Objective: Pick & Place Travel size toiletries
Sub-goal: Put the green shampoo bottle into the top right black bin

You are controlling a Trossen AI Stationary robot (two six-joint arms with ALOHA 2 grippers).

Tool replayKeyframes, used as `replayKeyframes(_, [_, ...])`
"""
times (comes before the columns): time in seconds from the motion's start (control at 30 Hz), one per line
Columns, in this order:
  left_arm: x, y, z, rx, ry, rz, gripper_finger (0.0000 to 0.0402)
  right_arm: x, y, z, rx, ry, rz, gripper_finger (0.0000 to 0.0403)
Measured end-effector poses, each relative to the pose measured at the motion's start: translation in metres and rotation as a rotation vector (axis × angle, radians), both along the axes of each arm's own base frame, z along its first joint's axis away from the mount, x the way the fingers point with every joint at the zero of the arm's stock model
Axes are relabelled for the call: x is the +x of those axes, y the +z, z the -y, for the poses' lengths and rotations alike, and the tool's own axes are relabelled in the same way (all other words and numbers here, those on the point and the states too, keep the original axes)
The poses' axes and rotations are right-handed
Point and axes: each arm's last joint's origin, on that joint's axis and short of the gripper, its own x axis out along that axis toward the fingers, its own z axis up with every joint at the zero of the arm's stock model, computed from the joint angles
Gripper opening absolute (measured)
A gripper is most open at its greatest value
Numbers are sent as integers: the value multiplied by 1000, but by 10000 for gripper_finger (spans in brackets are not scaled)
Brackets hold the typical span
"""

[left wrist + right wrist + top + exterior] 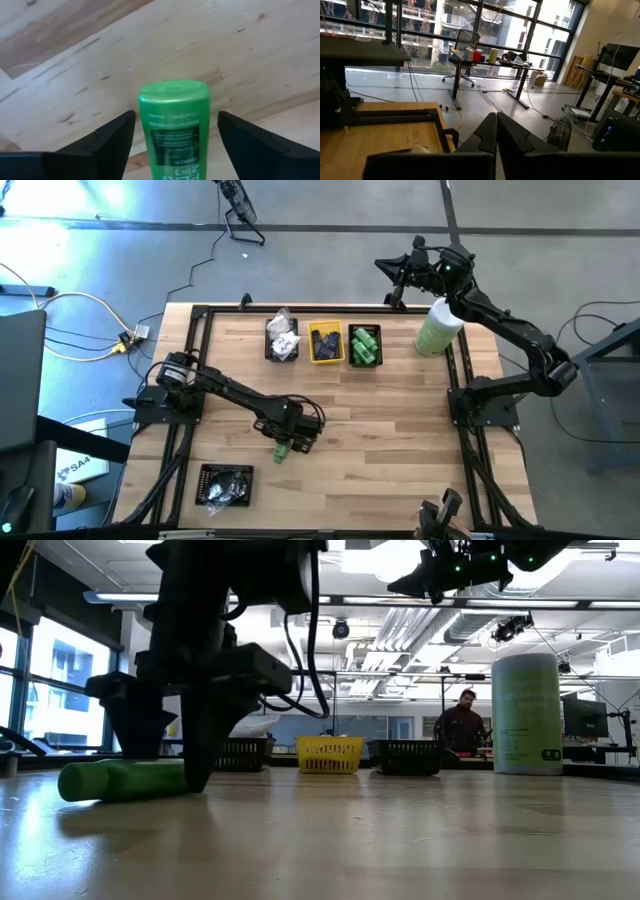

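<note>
Green bottle [173, 127] lies lower-centre on the wooden table [400, 440], left gripper [175, 145] fingers apart astride it, ready to grasp.

Robotics lab or open workshop floor in an office-style building. Shown by exposed ceiling ducts [400, 615] and strip lights, polished concrete floor [330, 240] with loose cables [80, 310], floor-to-ceiling windows [485, 35] facing another building, desks with monitors [620, 55], a rolling chair [462, 55], a framed wooden table [390, 430], and a person [462, 725] working in the background.
</note>
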Motion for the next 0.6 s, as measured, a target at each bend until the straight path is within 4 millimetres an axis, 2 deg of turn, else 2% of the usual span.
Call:
replayKeyframes(0.23, [-1, 0, -2, 45, -1, -3, 232, 0, -2, 0, 14, -3, -10, 3])
replayKeyframes(0.6, [-1, 0, -2, 63, 7, 0, 184, 0, -1, 0, 12, -3, -10, 3])
